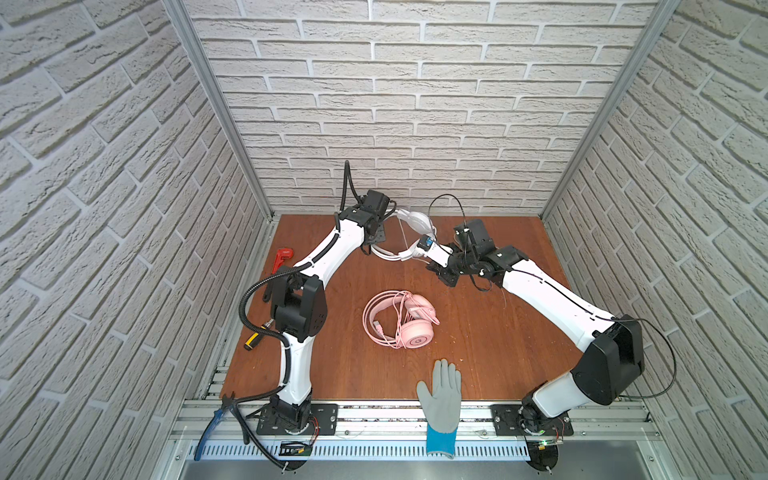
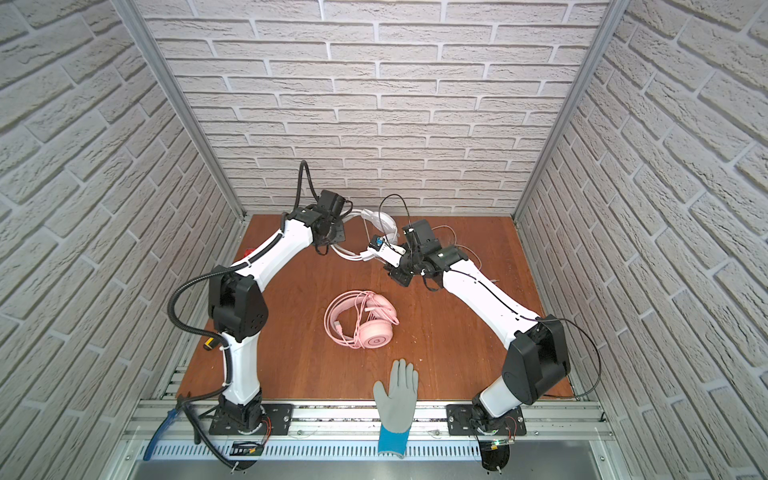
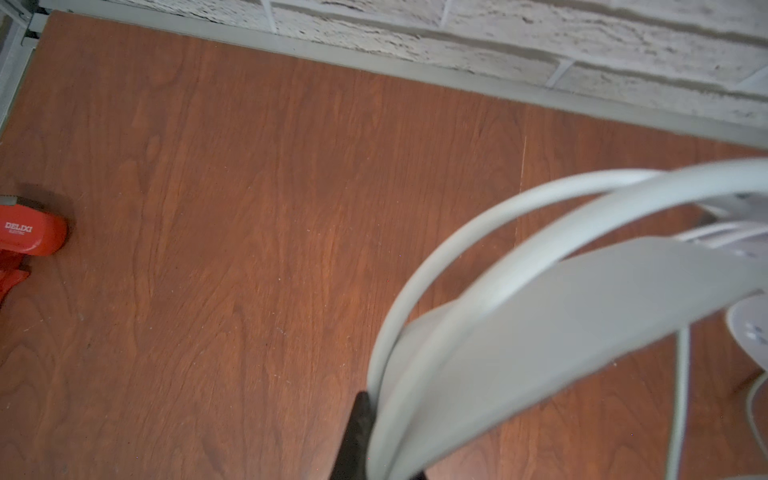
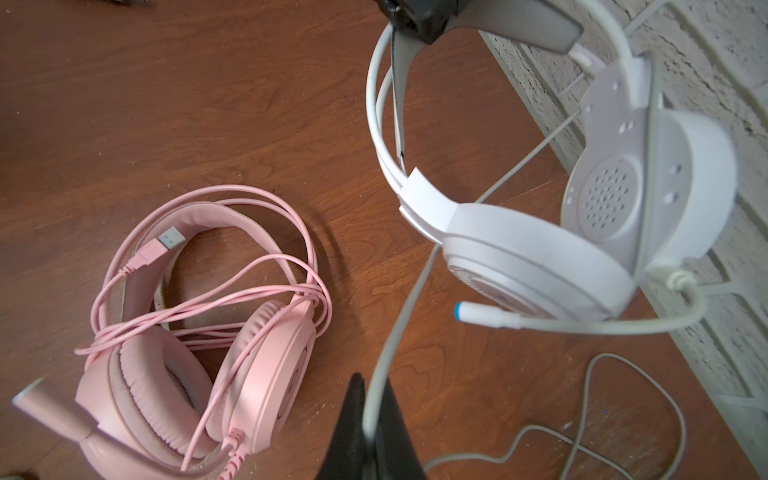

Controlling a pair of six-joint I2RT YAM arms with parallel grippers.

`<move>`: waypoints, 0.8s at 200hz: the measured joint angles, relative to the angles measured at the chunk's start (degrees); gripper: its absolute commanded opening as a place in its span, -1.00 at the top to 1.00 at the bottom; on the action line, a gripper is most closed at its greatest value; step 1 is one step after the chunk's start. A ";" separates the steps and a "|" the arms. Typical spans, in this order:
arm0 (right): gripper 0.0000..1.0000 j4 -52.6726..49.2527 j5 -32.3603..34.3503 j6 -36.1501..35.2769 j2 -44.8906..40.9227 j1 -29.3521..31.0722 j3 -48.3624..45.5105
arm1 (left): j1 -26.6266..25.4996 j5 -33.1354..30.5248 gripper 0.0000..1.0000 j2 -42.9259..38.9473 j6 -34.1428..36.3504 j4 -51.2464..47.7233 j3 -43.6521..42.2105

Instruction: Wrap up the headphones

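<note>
White headphones (image 1: pixel 415 224) (image 2: pixel 379 222) hang in the air close to the back wall. My left gripper (image 1: pixel 379 235) (image 3: pixel 374 436) is shut on their headband (image 3: pixel 582 332). The earcups (image 4: pixel 519 249) and a blue-tipped mic boom (image 4: pixel 490 313) dangle below. My right gripper (image 1: pixel 434 269) (image 4: pixel 372 415) is shut on their thin white cable (image 4: pixel 399 332); the rest of that cable lies loose on the wood (image 4: pixel 582 415). Pink headphones (image 1: pixel 401 318) (image 2: pixel 361 320) (image 4: pixel 199 332) lie mid-table, their cable looped around them, with no gripper touching them.
A grey glove with a blue cuff (image 1: pixel 442 395) lies over the front edge. At the left are a red pipe wrench (image 1: pixel 282 257) (image 3: pixel 25 237), a yellow-handled tool (image 1: pixel 253 338) and blue pliers (image 1: pixel 212 424). The brick back wall (image 1: pixel 415 166) stands right behind the white headset.
</note>
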 measured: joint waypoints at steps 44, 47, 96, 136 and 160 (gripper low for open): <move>0.88 -3.96 3.43 -4.72 1.29 0.61 4.52 | -1.55 0.46 1.00 3.72 6.03 -4.50 6.73; 0.88 -4.11 3.58 -4.96 1.49 0.66 4.76 | -1.62 0.46 1.00 3.87 6.40 -4.74 6.99; 0.88 -6.12 3.96 -7.93 4.39 1.38 8.72 | -1.73 1.22 1.00 5.01 10.03 -6.97 7.82; 0.88 -6.08 5.86 -9.60 5.16 1.77 10.01 | -2.08 4.02 1.00 5.55 14.80 -7.26 7.82; 0.88 -5.18 9.29 -10.51 5.79 1.77 10.49 | -2.14 5.77 1.00 5.64 17.99 -7.56 7.82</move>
